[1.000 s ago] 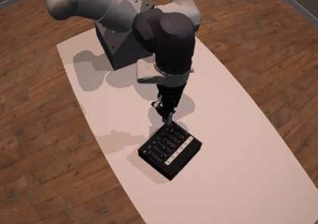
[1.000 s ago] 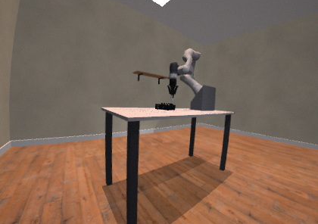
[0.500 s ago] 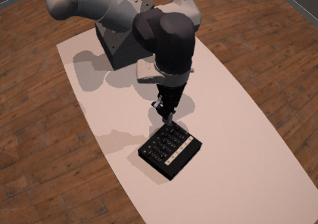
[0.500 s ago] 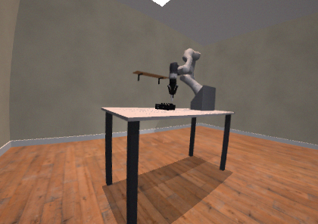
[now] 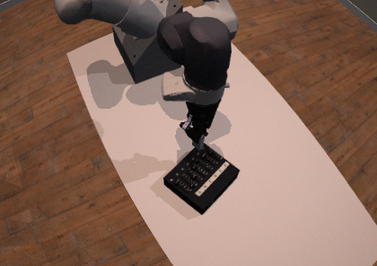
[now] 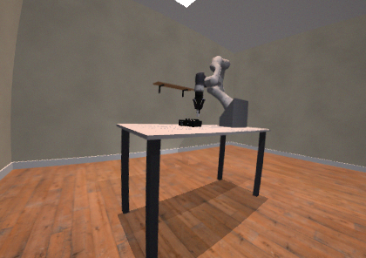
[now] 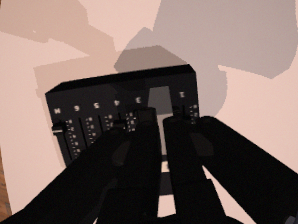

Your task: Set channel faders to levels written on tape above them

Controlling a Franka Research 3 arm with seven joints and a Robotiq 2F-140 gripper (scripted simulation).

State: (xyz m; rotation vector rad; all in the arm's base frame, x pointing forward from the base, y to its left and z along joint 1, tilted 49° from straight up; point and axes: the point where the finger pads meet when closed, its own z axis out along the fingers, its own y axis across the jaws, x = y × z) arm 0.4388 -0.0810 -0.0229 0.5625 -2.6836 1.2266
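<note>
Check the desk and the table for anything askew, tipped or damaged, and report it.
Nothing stands out. The lighting desk sits flat on the table, turned at an angle to the table's edges but not tipped. The pincer is shut and empty, poised at the desk's near edge. Fader positions are too small to judge.

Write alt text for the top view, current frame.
Seen from above, a grey robot arm reaches from its base over a pale table, its shut, empty gripper poised at the near edge of a small black lighting desk. The desk sits at an angle, with rows of faders and a pale tape strip; wood floor surrounds the table.
</note>
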